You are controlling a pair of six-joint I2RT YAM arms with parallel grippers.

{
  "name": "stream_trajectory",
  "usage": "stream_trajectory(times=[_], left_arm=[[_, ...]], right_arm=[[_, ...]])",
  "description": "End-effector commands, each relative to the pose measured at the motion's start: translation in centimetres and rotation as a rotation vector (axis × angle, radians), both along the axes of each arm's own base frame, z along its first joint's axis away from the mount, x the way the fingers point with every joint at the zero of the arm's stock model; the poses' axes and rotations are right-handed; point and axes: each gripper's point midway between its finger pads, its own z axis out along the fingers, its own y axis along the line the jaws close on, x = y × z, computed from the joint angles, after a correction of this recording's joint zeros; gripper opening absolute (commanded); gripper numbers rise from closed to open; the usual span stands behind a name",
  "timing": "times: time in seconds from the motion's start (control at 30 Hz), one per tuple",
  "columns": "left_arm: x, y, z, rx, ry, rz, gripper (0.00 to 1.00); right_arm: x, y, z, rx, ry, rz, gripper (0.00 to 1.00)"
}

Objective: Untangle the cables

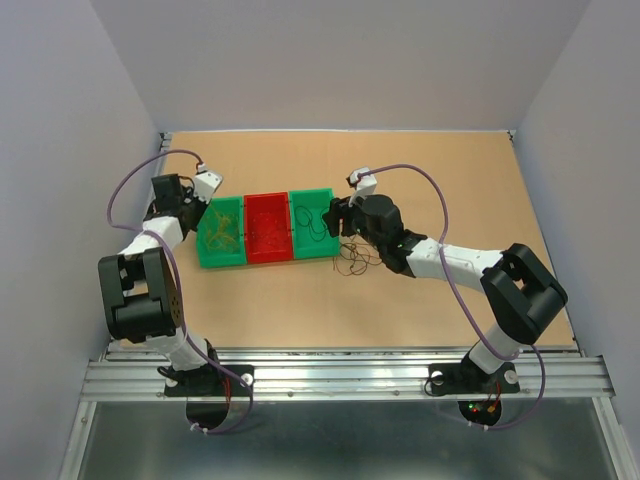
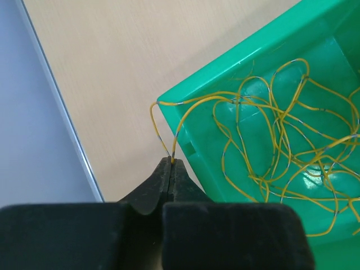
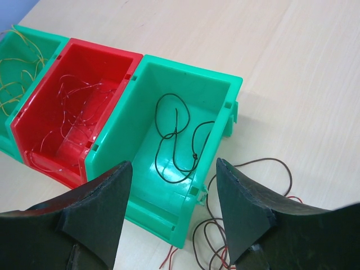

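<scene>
beside green bin [image 2: 225,67] — left pincer [image 2: 171,164] on wire [image 2: 152,115]

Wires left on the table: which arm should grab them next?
Right arm, probably. The right pincer is open near those loose wires, while the left pincer is shut on a yellow wire at a green bin.

lab, grey-walled booth [image 1: 350,60], aluminium rail [image 1: 340,375]

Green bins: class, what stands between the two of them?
A red bin holding thin wires, flanked by the left green bin and right green bin; the top view shows it.
</scene>
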Motion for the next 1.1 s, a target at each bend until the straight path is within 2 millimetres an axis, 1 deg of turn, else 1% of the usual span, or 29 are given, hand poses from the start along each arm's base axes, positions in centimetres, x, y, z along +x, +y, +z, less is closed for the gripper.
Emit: stream_trajectory(times=[0.0, 0.03, 0.07, 0.1, 0.13, 0.17, 0.2, 0.23, 0.3, 0.43, 0.5, 0.57, 0.6, 0.63, 0.73, 0.9, 0.93, 0.97, 1.0, 1.03, 1.07], left_arm=[[1.4, 0.4, 3.9, 0.033, -0.103, 0.001, 0.0], [1.2, 0.5, 4.1, 0.039, -0.108, 0.001, 0.0], [1.1, 0.5, 5.0, 0.045, -0.128, 0.006, 0.0], [0.8, 0.4, 5.1, 0.045, -0.131, 0.014, 0.0], [0.5, 0.8, 5.5, 0.061, -0.135, 0.04, 0.0], [0.3, 0.8, 6.3, 0.073, -0.151, 0.053, 0.0], [-0.1, 0.9, 6.4, 0.088, -0.147, 0.088, 0.0], [-0.4, 0.9, 7.1, 0.097, -0.156, 0.104, 0.0], [-1.2, 0.1, 6.5, 0.09, -0.09, 0.107, 0.0], [-2.3, -1.8, 5.4, 0.028, 0.022, 0.101, 0.0], [-2.9, -2.6, 4.5, -0.018, 0.079, 0.108, 0.0], [-2.9, -3.9, 4.3, -0.082, 0.098, 0.088, 0.0], [-3.0, -4.0, 4.3, -0.091, 0.105, 0.096, 0.0], [-3.1, -4.7, 4.1, -0.121, 0.115, 0.076, 0.0], [-3.2, -6.1, 3.6, -0.19, 0.154, 0.069, 0.0], [-3.3, -9.0, 0.8, -0.24, 0.24, 0.041, 0.0], [-3.3, -8.7, 0.4, -0.232, 0.245, 0.057, 0.0], [-3.3, -9.7, -0.5, -0.222, 0.268, 0.043, 0.0], [-3.0, -10.0, -0.9, -0.205, 0.266, 0.047, 0.0], [-2.9, -10.1, -1.7, -0.202, 0.283, 0.057, 0.0], [-2.7, -10.0, -1.9, -0.196, 0.282, 0.064, 0.0]], right_arm=[[0.3, -0.2, 1.9, 0.036, -0.058, -0.002, 0.67], [0.4, -0.2, 1.9, 0.037, -0.059, -0.004, 0.67], [0.4, -0.2, 1.9, 0.036, -0.058, -0.004, 0.67], [0.4, -0.2, 1.9, 0.036, -0.058, -0.002, 0.67], [0.3, 0.0, 1.9, 0.037, -0.057, 0.005, 0.67], [0.3, 0.0, 1.9, 0.039, -0.056, 0.006, 0.67], [0.3, 0.0, 1.9, 0.039, -0.056, 0.006, 0.67], [0.3, 0.0, 1.8, 0.037, -0.053, 0.008, 0.67], [0.3, 0.1, 1.8, 0.039, -0.054, 0.011, 0.67], [0.3, 0.2, 1.7, 0.038, -0.052, 0.015, 0.67], [0.3, 0.2, 1.6, 0.035, -0.048, 0.015, 0.67], [0.3, 0.1, 1.6, 0.033, -0.048, 0.014, 0.67], [0.2, 0.2, 1.6, 0.032, -0.047, 0.016, 0.67], [0.2, 0.1, 1.6, 0.034, -0.048, 0.014, 0.67], [0.2, 0.0, 1.5, 0.026, -0.048, 0.008, 0.67], [0.4, -0.4, 1.4, 0.024, -0.036, -0.005, 0.66], [0.4, -0.4, 1.4, 0.024, -0.036, -0.005, 0.66], [0.5, -0.4, 1.2, 0.022, -0.032, -0.007, 0.66], [0.5, -0.4, 1.1, 0.023, -0.03, -0.007, 0.65], [0.7, -0.3, 0.9, 0.019, -0.027, -0.008, 0.65], [0.8, -0.3, 0.8, 0.018, -0.024, -0.008, 0.65]])
